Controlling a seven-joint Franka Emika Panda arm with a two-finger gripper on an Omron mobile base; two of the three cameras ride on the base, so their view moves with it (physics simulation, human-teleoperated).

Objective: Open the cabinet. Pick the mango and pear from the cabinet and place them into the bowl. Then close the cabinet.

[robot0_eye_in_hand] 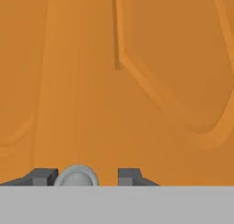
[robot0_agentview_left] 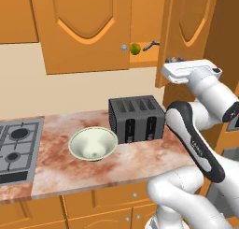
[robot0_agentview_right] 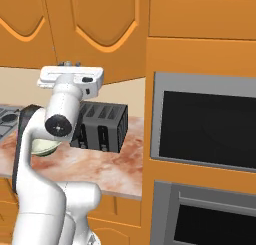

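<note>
In the left base view we see the cabinet (robot0_agentview_left: 86, 29) on the wall above the counter, its left door shut and its right door (robot0_agentview_left: 186, 34) swung out toward us. In the gap between the doors sits the pear (robot0_agentview_left: 135, 48), green and round from here, just right of the left door's silver knob (robot0_agentview_left: 124, 47); a thin dark object (robot0_agentview_left: 149, 46) lies at its 3 o'clock, too small for us to name. The mango is not something we can pick out. The arm's white hand (robot0_agentview_left: 186, 71) is raised in front of the open door's lower part. On the marble counter (robot0_agentview_left: 116, 162) the bowl (robot0_agentview_left: 93, 144) stands upright, with the black toaster (robot0_agentview_left: 137, 119) close at its 2 o'clock and the gas hob (robot0_agentview_left: 16, 146) at its 9 o'clock.

In the right base view the white hand (robot0_agentview_right: 71, 77) is held level in front of the cabinet doors, above the toaster (robot0_agentview_right: 100, 126); the bowl's rim (robot0_agentview_right: 42, 148) peeks out behind the arm. A built-in oven (robot0_agentview_right: 207, 126) fills the 3 o'clock side.

In the hand view the gripper (robot0_eye_in_hand: 82, 176) faces an orange arched panel (robot0_eye_in_hand: 137, 81) (very close). A round silver knob (robot0_eye_in_hand: 77, 177) sits between the two dark fingertips (robot0_eye_in_hand: 43, 176), which stand narrowly apart on either side of it, with a clear gap on the right; we cannot tell whether the left one touches.
</note>
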